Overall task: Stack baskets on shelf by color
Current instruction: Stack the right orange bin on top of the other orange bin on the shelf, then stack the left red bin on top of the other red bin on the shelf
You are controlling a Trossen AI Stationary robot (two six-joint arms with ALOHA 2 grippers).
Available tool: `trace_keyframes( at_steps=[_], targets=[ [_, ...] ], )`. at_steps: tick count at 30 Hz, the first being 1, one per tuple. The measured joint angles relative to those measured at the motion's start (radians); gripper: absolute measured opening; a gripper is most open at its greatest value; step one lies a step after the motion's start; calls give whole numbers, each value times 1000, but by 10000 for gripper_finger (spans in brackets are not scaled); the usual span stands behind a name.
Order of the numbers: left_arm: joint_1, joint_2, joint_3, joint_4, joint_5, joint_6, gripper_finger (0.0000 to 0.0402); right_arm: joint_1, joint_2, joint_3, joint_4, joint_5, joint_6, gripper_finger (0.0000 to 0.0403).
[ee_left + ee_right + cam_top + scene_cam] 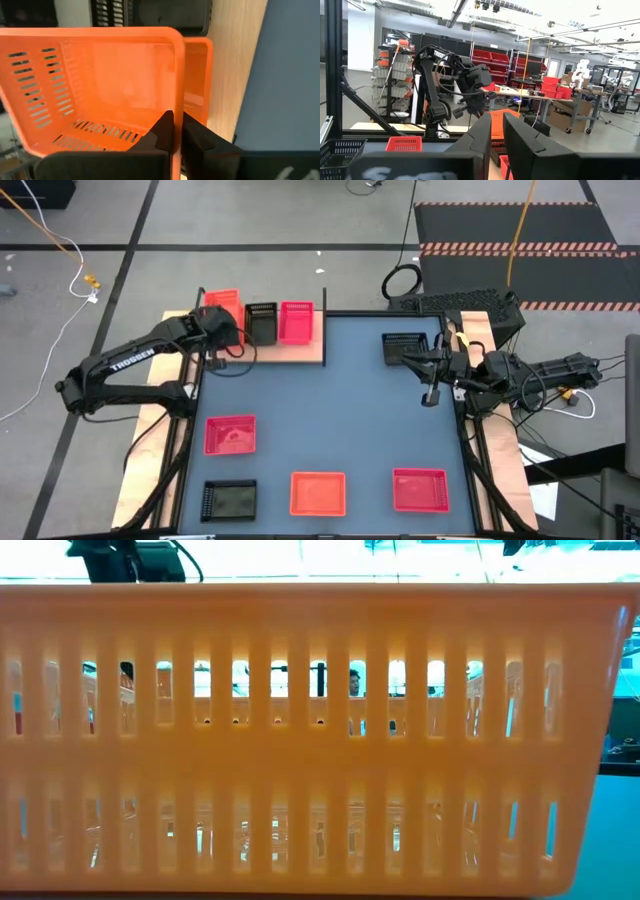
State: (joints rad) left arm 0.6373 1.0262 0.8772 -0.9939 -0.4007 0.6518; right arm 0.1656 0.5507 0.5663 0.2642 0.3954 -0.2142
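Note:
My left gripper (pixel 228 330) is at the shelf's (pixel 290 352) left end, shut on an orange basket (pixel 222 302). In the left wrist view this basket (pixel 100 85) tilts over a second orange basket (pixel 197 70) on the light-wood board. A black basket (pixel 261 323) and a pink-red basket (pixel 296 320) stand beside it on the shelf. My right gripper (pixel 432 394) hovers over the table's right side, slightly open and empty, near a black basket (pixel 405 347) resting on the tabletop. My left gripper pinches the orange basket's side wall at its rim (pixel 178 107), near a rounded corner, one finger (pixel 162 132) inside the basket and the other (pixel 197 137) outside. The basket is tilted, above the second orange basket on the shelf.
On the table's near half lie a pink-red basket (pixel 230 434), a black basket (pixel 229 500), an orange basket (pixel 318 493) and another pink-red basket (pixel 420 488). The orange one (pixel 320 740) fills the low view. Thin black posts (pixel 325 330) stand on the shelf.

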Motion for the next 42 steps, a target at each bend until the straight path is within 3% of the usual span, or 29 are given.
trace_keyframes(
  at_steps=[11, 22, 31, 34, 36, 42],
  targets=[
    [30, 68, 0, 2, 30, -48, 17, 0, 0, 0, 0, 0, 0, 45],
    [28, 68, 0, -34, 21, -30, 135, 0, 0, 0, 0, -2, 0, 45],
    [-52, 66, 89, -151, -87, -139, 172, 0, 0, 0, 0, -2, -7, 45],
    [-115, 66, 164, -236, -83, -267, 172, 0, 0, 0, 0, -2, -6, 45],
    [-158, 65, 209, -271, -16, -438, 173, 0, 0, 0, 0, -2, 4, 45],
    [-308, 65, 213, -236, 398, -1230, 172, 0, 0, 0, 0, -3, 53, 45]
  ],
)
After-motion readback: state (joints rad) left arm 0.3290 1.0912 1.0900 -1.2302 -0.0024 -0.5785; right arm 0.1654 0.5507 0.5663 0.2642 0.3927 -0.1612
